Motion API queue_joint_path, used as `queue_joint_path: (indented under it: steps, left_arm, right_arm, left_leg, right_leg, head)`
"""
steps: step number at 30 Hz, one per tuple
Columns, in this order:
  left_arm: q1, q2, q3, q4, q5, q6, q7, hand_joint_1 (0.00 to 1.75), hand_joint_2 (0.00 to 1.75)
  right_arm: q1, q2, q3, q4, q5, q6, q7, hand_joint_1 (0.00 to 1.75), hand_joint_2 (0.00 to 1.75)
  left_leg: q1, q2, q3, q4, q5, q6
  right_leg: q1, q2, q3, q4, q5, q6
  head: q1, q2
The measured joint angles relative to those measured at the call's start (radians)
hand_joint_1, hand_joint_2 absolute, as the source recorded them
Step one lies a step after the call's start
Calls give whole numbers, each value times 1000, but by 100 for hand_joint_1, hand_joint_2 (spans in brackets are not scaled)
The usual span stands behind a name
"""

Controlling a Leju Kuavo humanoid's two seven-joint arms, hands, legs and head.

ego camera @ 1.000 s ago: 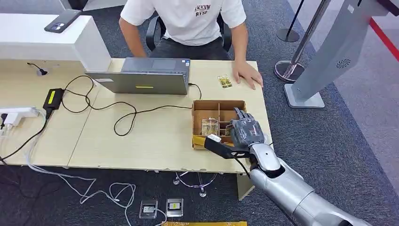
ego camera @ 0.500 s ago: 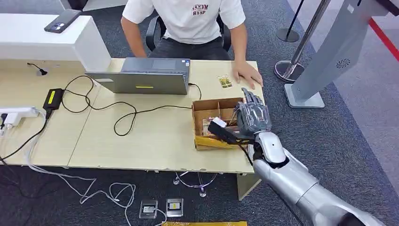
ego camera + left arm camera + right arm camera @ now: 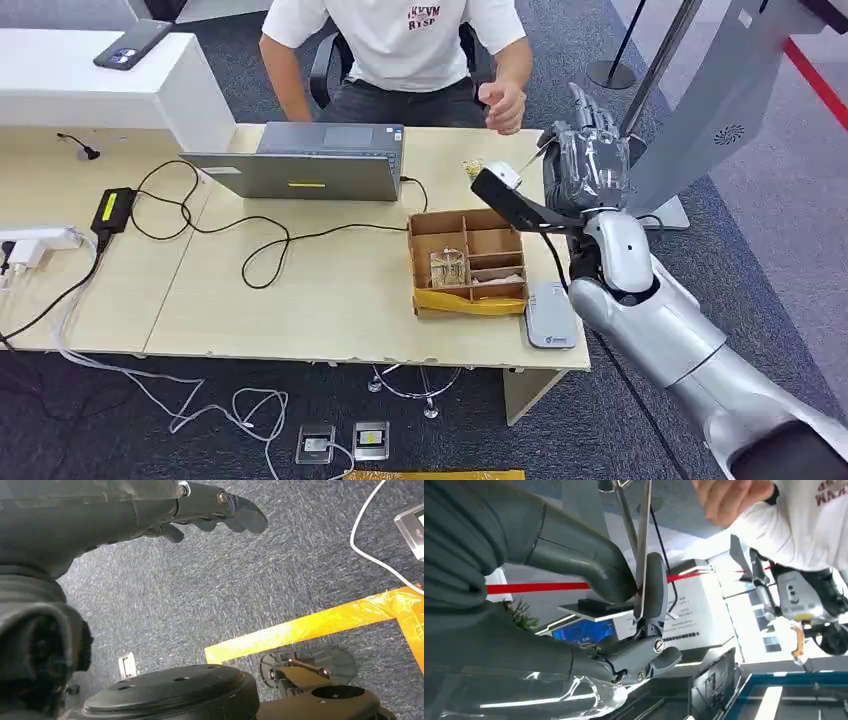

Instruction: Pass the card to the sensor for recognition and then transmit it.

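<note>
Right hand [image 3: 585, 165] raised above table [image 3: 300, 290], thumb and finger pinching card [image 3: 642, 545] edge-on near person's hand [image 3: 503, 103].

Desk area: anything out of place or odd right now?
Mostly tidy. A loose card lies on the desk outside the box, by the far edge. The right hand pinches a card thumb to finger, raised toward the person's hand. Cables trail onto the floor.

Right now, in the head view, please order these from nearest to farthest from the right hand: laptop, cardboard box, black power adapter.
From the right hand:
1. Cardboard box, just below-left of it.
2. Laptop, mid-table.
3. Black power adapter, far left of table.
</note>
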Motion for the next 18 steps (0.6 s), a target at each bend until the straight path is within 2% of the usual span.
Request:
queue_joint_path:
  steps: [6, 11, 14, 18]
  left_arm:
    - [-1, 0, 0, 0, -17, 0, 13, 0, 0]
    - [-10, -1, -2, 0, -25, -1, 28, 0, 0]
    - [-18, -3, -3, 0, -31, -3, 31, 0, 0]
    - [-29, -6, -3, 0, -41, -4, 41, 0, 0]
  right_arm:
    - [-48, -15, -24, -42, 0, 37, 21, 175, 175]
    - [-80, -15, -22, -34, -14, 122, 25, 175, 175]
    - [-93, -12, -14, 1, -39, 161, 16, 175, 175]
    - [-105, 7, 3, 90, -72, 178, 0, 175, 175]
  left_leg:
    - [0, 0, 0, 0, 0, 0]
    - [0, 0, 0, 0, 0, 0]
    - [0, -1, -1, 0, 0, 0]
    - [0, -1, -1, 0, 0, 0]
  right_leg:
    - [0, 0, 0, 0, 0, 0]
    - [0, 0, 0, 0, 0, 0]
    - [0, -1, 0, 0, 0, 0]
    - [0, -1, 0, 0, 0, 0]
  head:
    - [0, 0]
    - [0, 0]
    - [0, 0]
    - [0, 0]
